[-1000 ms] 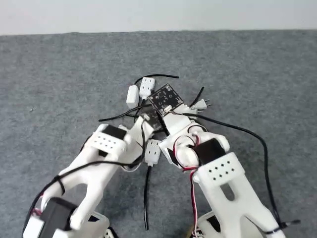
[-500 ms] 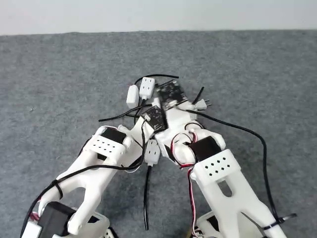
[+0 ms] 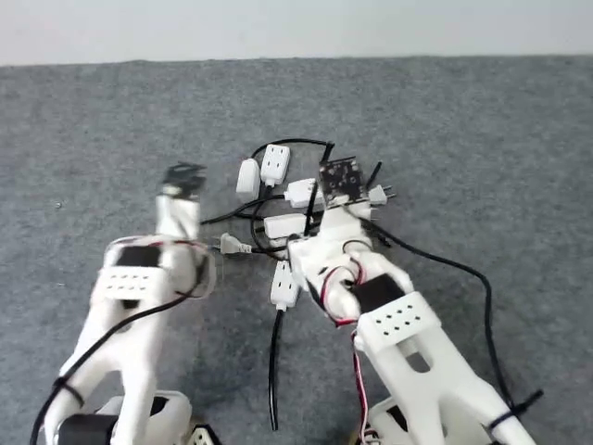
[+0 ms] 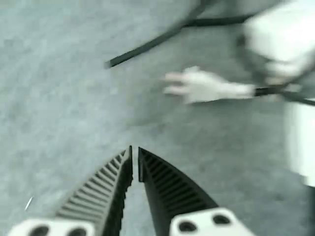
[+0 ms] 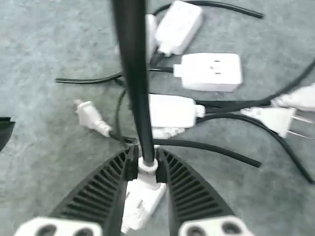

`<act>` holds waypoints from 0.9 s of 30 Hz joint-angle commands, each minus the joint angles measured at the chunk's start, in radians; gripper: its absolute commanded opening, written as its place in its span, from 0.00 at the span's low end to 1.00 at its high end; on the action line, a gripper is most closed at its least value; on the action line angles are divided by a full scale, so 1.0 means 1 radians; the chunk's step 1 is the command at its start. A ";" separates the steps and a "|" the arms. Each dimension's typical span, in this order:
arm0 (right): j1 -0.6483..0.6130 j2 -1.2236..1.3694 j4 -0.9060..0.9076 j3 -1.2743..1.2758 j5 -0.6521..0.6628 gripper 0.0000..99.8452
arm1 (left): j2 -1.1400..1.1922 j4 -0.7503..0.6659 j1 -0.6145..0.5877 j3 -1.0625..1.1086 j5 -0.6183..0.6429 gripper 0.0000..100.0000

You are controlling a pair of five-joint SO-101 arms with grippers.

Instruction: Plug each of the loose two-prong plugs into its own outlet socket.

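Swung left gripper clear, jaws together, near the plug. Clamping a cord neck with right gripper. Pairing step, likely; next, keep left clear, take held cord end to front socket.

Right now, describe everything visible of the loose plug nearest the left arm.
The plug is white, plastic-looking, two prongs pointing toward the left arm, a black cord leaving its other end into the tangle. It lies flat on the grey surface, unplugged. Nothing grips it; the shut left gripper is apart from it.
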 commanded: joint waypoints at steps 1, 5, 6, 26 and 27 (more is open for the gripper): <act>-0.019 0.002 -0.044 -0.009 -0.012 0.01 | -0.040 -0.011 -0.058 0.024 -0.043 0.02; -0.051 0.002 -0.044 -0.009 -0.012 0.01 | -0.043 0.026 -0.055 0.033 -0.094 0.02; -0.056 0.002 -0.044 -0.009 -0.012 0.01 | -0.041 0.025 -0.055 0.033 -0.095 0.02; -0.007 0.180 -0.041 -0.072 -0.012 0.01 | -0.040 0.012 -0.055 0.036 -0.098 0.02; -0.005 0.180 -0.044 -0.074 -0.012 0.01 | -0.040 0.012 -0.055 0.036 -0.098 0.02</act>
